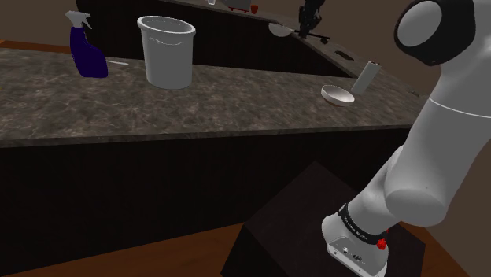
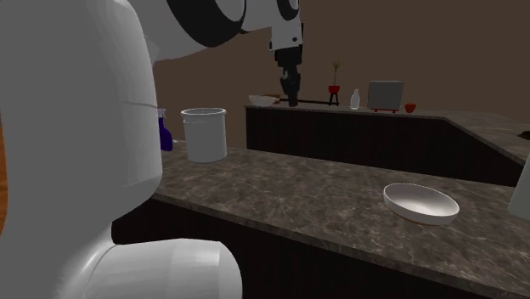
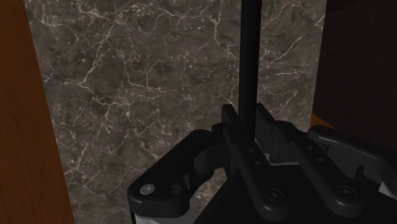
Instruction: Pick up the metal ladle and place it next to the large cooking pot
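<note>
Starting at the shoulder view's left: seeing a purple spray bottle (image 1: 88,53) standing on the dark marbled counter (image 1: 236,106), with a tall pale pot (image 1: 167,55) just beside it. Moving right, finding the ladle (image 1: 278,30) back by the rear counter (image 2: 357,140) and well apart from the pot, its pale scoop pointing potward and its dark handle running into the gripper (image 1: 312,33). Clamping that handle, jaws closed on it, going by the wrist view. Further right, spotting a shallow white bowl (image 1: 338,94) resting on the near counter.
</note>
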Controlling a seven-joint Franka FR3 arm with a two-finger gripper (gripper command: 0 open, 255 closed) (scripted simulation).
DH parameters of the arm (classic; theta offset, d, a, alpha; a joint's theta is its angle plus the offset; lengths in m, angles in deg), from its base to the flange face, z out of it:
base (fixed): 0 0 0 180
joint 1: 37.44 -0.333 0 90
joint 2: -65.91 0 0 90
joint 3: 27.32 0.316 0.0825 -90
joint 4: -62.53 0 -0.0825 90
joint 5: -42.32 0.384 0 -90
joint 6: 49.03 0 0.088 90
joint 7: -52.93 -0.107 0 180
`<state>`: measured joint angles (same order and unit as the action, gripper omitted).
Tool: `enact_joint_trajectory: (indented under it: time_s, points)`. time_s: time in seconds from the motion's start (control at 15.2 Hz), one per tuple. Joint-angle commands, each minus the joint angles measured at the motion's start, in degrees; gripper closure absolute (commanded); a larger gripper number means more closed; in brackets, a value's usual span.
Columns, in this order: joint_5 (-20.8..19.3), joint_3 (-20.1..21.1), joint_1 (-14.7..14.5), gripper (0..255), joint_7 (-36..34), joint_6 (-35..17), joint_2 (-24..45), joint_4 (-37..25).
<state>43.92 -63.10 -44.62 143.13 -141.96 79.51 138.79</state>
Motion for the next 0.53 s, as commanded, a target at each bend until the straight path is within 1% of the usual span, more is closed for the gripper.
enact_joint_trajectory:
  time_s: [0.0, 0.46]
  points:
    - [-0.71, 1.0, -2.24, 255, -3.24, -0.01, -0.34, 0.51]
    - [-2.23, 4.11, -8.38, 255, -12.31, 1.32, -0.68, 0.21]
